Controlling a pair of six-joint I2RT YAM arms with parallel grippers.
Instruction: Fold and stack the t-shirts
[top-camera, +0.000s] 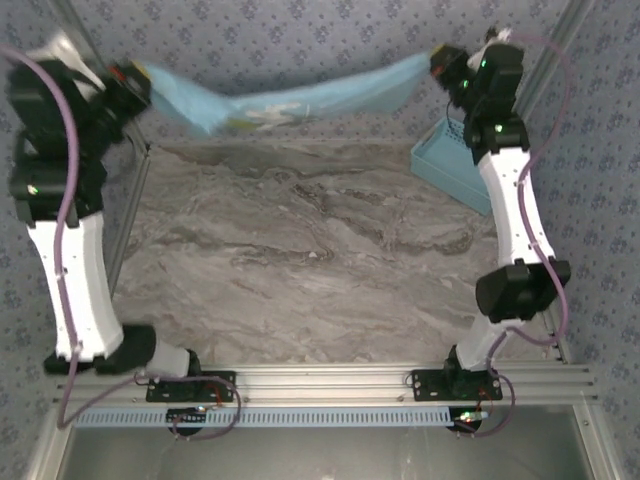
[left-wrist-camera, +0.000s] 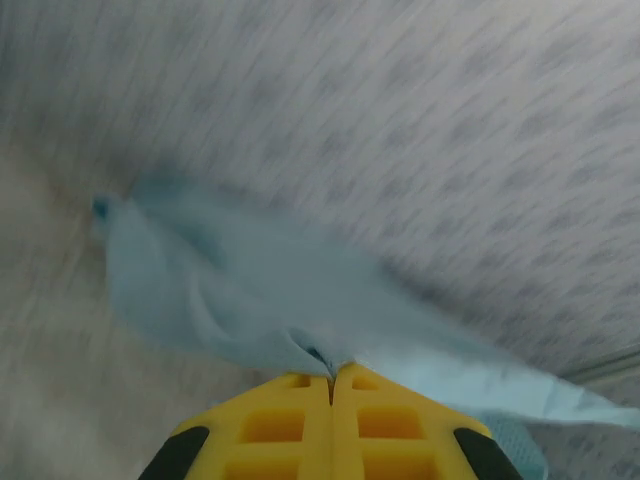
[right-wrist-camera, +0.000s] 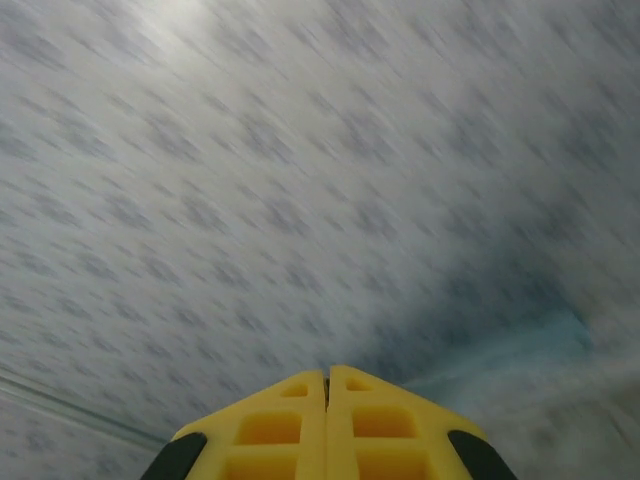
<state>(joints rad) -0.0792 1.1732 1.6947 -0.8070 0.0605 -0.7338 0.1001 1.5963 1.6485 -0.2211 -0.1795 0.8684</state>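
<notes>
Grey marbled tabletop (top-camera: 300, 260) spreads below in my overhead view, and above its far edge the light blue cloth t-shirt (top-camera: 290, 100) sags in a band, long axis left to right, strung between the left gripper (top-camera: 135, 82) and the right gripper (top-camera: 442, 62), so neither arm is nearer. From my left wrist, the yellow fingers (left-wrist-camera: 280, 425) are pressed together on a bunch of that cloth, which trails ahead and leftward. From my right wrist the fingers (right-wrist-camera: 380, 420) are not quite as tightly shut; blur hides the pinch, though overhead the shirt's end runs into them.

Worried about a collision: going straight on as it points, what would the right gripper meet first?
Probably the patterned wall, straight ahead of the right gripper; blur leaves depth unclear.
</notes>
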